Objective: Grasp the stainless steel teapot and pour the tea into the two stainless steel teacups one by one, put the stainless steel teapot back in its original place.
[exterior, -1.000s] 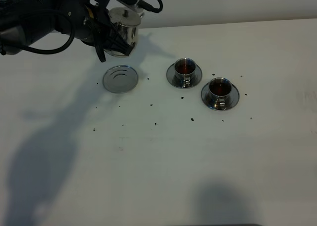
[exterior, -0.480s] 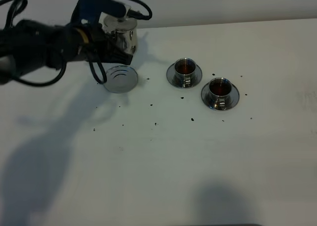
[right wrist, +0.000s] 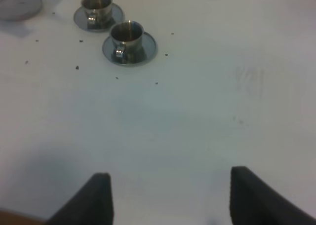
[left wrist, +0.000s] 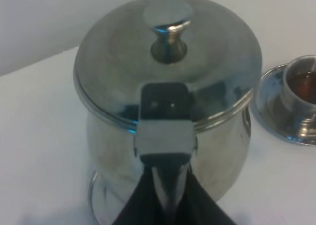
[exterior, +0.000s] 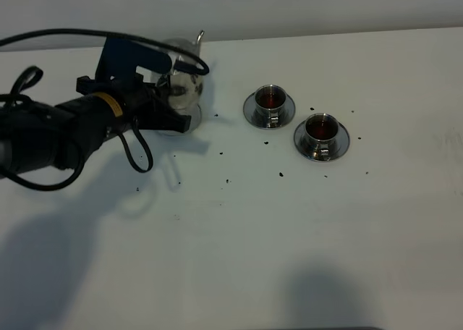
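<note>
Left claw (exterior: 168, 106) clamped on handle of shiny rounded steel teapot (left wrist: 168, 111), pot upright over flat round steel coaster (exterior: 189, 119). Two small steel teacups (exterior: 270, 98) (exterior: 320, 129) hold reddish tea, on saucers on white surface (exterior: 289, 229). Right claw (right wrist: 168, 195) apart, holding nothing.

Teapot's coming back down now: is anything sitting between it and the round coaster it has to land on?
Nothing visible does. The left gripper holds the stainless steel teapot by its handle right over the coaster, whose rim shows under the pot's base. Both teacups stand well off to the side.
</note>
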Action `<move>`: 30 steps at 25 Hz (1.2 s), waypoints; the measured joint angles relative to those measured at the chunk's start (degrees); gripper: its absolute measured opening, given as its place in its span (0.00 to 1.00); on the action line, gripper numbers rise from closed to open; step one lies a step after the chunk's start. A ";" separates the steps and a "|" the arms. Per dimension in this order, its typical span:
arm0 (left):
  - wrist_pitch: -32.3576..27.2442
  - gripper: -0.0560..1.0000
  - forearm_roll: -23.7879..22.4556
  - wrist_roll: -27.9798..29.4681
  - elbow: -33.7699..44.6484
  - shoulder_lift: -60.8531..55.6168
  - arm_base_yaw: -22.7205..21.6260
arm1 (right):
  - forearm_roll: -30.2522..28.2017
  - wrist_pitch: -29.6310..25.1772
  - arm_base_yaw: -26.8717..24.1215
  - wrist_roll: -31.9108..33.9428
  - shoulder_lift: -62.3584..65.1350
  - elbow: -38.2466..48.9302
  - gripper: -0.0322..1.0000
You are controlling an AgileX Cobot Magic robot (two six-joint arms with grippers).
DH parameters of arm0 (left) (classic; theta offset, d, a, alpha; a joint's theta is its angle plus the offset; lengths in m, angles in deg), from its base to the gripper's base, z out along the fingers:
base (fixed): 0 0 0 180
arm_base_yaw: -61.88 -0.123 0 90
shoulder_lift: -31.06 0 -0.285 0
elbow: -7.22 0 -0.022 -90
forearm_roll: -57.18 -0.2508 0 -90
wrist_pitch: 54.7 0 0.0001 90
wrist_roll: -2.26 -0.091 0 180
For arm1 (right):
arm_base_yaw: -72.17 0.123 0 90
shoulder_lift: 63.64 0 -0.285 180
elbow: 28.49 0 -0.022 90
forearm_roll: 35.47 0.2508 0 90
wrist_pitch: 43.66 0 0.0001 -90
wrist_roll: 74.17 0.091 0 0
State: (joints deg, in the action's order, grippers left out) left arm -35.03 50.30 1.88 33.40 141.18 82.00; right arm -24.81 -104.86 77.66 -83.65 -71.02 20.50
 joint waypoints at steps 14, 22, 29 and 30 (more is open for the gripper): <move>13.61 0.16 -3.63 2.44 6.44 3.52 3.97 | 0.00 0.00 0.00 0.00 0.00 0.00 0.52; 18.62 0.16 -1.25 1.99 9.42 5.96 4.65 | 0.00 0.00 0.00 0.00 0.00 0.00 0.52; 21.91 0.16 8.96 -4.68 12.40 3.25 4.47 | 0.00 0.00 0.00 0.00 0.00 0.00 0.52; 22.03 0.16 10.50 -5.70 12.47 2.88 4.35 | 0.00 0.00 0.00 0.00 0.00 0.00 0.52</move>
State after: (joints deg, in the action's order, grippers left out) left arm -13.00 60.81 -3.82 45.87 144.06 86.35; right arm -24.81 -104.86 77.66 -83.65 -71.02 20.50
